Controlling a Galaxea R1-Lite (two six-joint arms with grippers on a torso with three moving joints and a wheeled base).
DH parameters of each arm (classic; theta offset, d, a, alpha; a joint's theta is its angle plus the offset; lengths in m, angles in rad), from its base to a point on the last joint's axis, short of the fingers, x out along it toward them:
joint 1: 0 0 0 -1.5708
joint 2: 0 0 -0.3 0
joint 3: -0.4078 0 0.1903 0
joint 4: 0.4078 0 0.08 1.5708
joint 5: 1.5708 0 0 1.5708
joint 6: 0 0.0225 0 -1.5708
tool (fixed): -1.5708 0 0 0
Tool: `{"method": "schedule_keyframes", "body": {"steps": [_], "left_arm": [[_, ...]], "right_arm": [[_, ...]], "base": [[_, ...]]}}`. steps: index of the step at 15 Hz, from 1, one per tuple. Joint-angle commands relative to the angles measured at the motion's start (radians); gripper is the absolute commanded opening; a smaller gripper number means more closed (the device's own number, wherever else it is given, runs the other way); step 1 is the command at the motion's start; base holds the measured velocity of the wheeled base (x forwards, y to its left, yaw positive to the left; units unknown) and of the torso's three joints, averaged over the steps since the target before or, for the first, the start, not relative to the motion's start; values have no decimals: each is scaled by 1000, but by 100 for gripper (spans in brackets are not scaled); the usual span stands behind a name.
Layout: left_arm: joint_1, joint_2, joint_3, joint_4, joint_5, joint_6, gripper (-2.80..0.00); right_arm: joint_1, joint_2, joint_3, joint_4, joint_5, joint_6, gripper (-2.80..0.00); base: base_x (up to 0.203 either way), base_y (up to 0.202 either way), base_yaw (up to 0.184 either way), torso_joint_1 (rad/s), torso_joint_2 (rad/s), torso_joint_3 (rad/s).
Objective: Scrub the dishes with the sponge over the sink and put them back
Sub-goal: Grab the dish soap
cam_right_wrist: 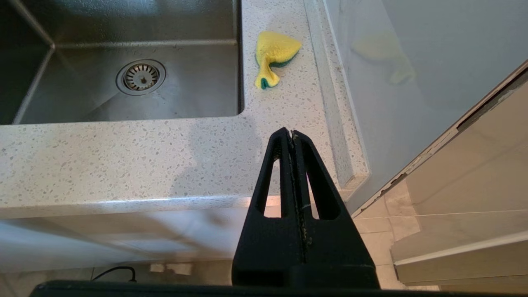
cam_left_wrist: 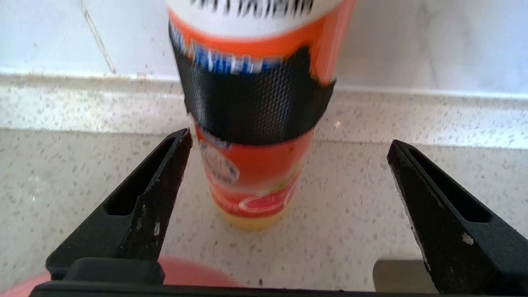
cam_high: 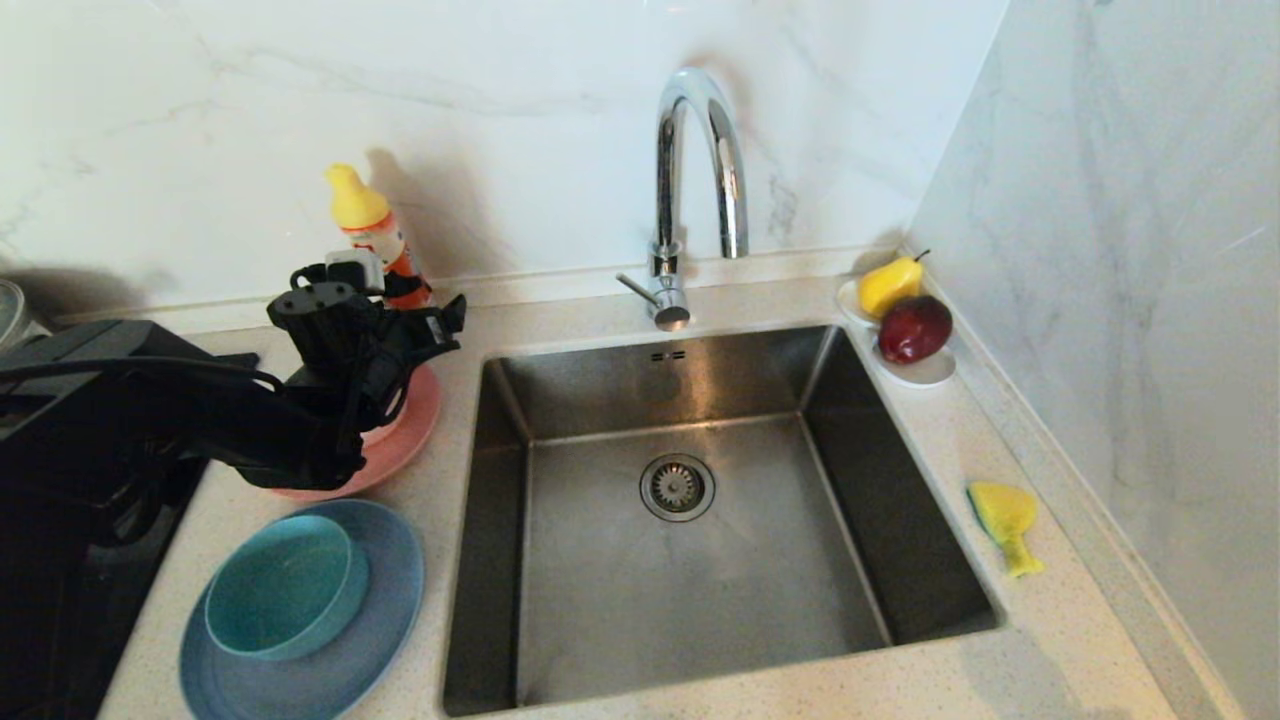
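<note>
Risk: left tool, jaws spread wide, hovers over salmon-pink plate facing the soap bottle, could topple it instead of grabbing a dish; right tool pressed together, parked off the worktop, sponge untouched beside sink.

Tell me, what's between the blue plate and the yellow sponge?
The sink lies between the blue plate and the sponge, shown in the head view.
</note>
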Motion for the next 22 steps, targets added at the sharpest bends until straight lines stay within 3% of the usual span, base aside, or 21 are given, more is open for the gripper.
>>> {"method": "schedule_keyframes", "body": {"steps": [1, 22], "left_arm": [[0, 8, -18, -6, 1, 0, 0], [2, 78, -134, 16, 3, -1, 0]], "right_arm": [[0, -1, 0, 0, 0, 0, -280], [0, -1, 0, 0, 0, 0, -280]], "base": [[0, 0, 0, 0, 0, 0], [0, 0, 0, 0, 0, 0]]}}
